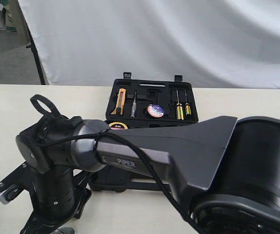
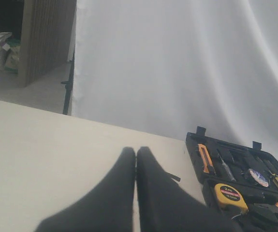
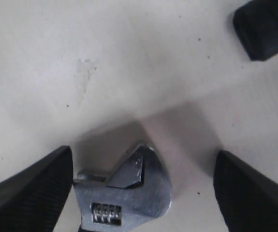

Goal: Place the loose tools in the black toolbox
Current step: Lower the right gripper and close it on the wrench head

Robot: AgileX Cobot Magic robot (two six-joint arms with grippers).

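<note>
Right pincer (image 3: 143, 157): spread wide, a finger on each side of the wrench (image 3: 129, 193) head.
Left pincer (image 2: 136, 157): fingers pressed together.
Table (image 3: 129, 58): under the wrench.

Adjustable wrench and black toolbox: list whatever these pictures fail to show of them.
Wrench: the right wrist view shows only its head; the picture edge cuts off the handle.
Toolbox: in the exterior view the robot arm hides its near half.
Toolbox, left wrist view: cut off at the picture's corner.
</note>
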